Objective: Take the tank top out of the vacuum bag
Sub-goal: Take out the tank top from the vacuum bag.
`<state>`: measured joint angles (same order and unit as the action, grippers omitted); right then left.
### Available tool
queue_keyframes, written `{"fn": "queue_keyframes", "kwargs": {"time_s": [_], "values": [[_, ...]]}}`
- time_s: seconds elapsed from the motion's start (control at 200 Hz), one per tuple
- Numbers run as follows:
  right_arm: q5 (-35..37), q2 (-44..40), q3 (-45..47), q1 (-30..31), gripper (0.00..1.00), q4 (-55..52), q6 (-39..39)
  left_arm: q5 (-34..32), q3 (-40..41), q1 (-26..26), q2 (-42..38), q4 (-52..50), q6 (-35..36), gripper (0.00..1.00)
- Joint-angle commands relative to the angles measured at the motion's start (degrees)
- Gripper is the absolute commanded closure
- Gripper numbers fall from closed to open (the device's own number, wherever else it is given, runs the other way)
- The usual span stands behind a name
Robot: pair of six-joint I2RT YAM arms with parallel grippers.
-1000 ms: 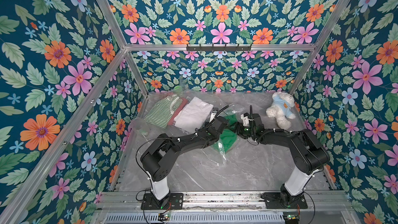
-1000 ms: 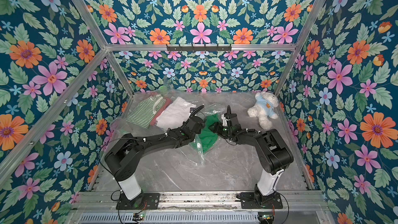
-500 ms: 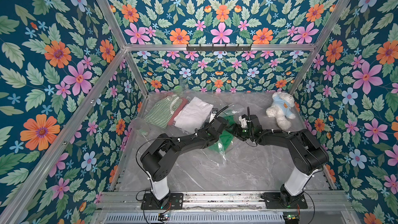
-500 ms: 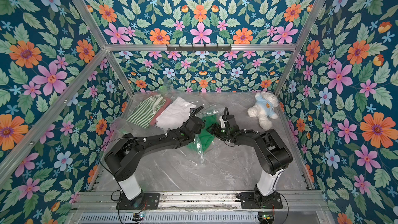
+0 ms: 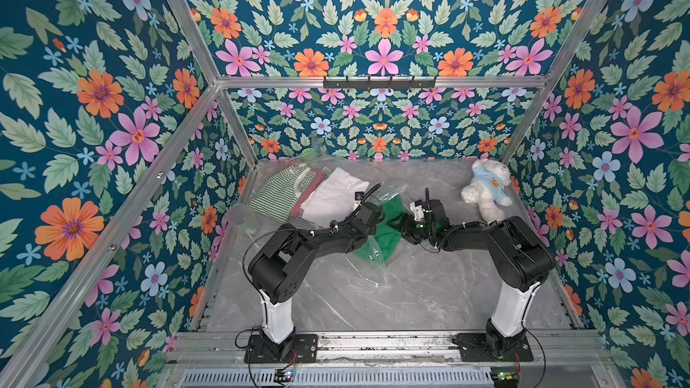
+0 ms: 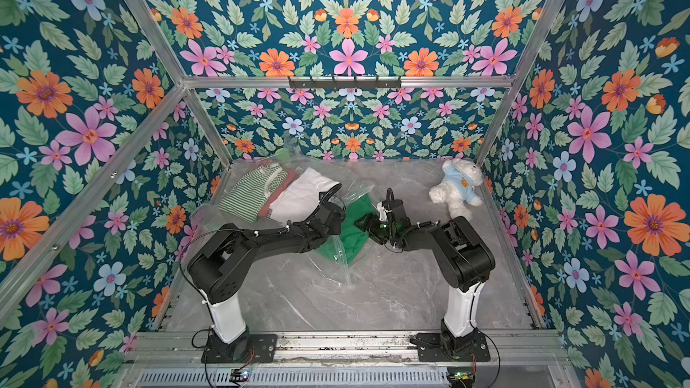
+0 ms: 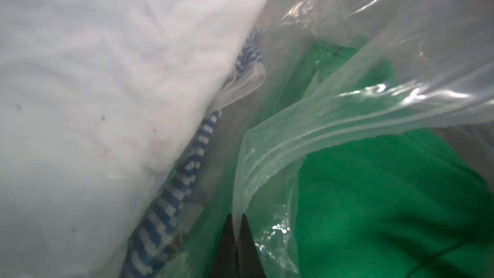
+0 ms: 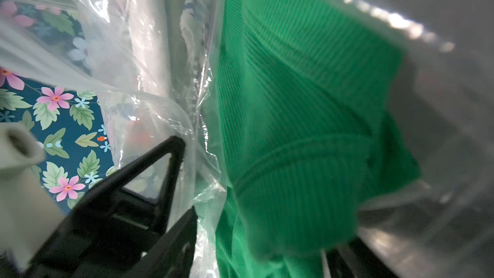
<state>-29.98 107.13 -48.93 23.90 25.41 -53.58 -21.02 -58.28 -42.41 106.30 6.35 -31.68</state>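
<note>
The vacuum bag (image 5: 373, 263) (image 6: 209, 214) is clear crinkly plastic lying across the back left of the table. The green ribbed tank top (image 5: 388, 233) (image 6: 354, 225) (image 7: 387, 209) (image 8: 294, 129) lies at its mouth, partly under film. My left gripper (image 5: 381, 214) (image 6: 341, 214) (image 7: 236, 215) is shut on a fold of the bag's plastic edge beside the green fabric. My right gripper (image 5: 395, 223) (image 6: 364, 223) (image 8: 267, 236) faces it from the right. Its jaws stand wide apart with bunched tank top fabric between them and a strip of film against one finger.
Inside the bag lie folded garments: a green-striped one (image 5: 280, 192), a white one (image 5: 332, 195) (image 7: 107, 76) and a blue-striped one (image 7: 187, 169). A white teddy bear (image 5: 483, 190) in a blue shirt sits at the back right. Flowered walls close in three sides.
My right gripper has shifted slightly left, further onto the green tank top. The left arm has moved down and slightly left, keeping its hold on the plastic.
</note>
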Motion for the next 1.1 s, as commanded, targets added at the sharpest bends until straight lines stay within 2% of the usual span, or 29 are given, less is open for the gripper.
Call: {"fn": "queue_keyframes", "kwargs": {"time_s": [0.0,0.14,0.295,0.755,0.935,1.095], "values": [[0.1,-1.6,-0.4,0.3,0.26,-3.1,0.6,5.4,0.7,0.1,0.7,0.6,-4.1,1.00],[0.3,-4.8,-0.1,0.5,0.27,-3.8,2.6,6.4,0.4,0.1,1.9,0.2,-4.4,1.00],[-1.7,-4.9,-0.9,1.5,0.29,-3.6,3.0,6.7,0.1,0.3,2.2,0.2,-4.4,1.00],[-2.7,1.4,-2.8,1.9,0.27,-4.0,0.5,6.9,1.2,0.6,1.7,1.7,-4.9,1.00],[-4.1,6.5,-7.2,2.0,0.26,-4.0,-0.2,7.4,1.4,0.6,1.7,2.2,-5.0,1.00],[-3.1,9.9,-11.9,1.9,0.31,-5.9,0.2,7.2,1.9,0.7,1.2,2.6,-5.0,1.00]]}}
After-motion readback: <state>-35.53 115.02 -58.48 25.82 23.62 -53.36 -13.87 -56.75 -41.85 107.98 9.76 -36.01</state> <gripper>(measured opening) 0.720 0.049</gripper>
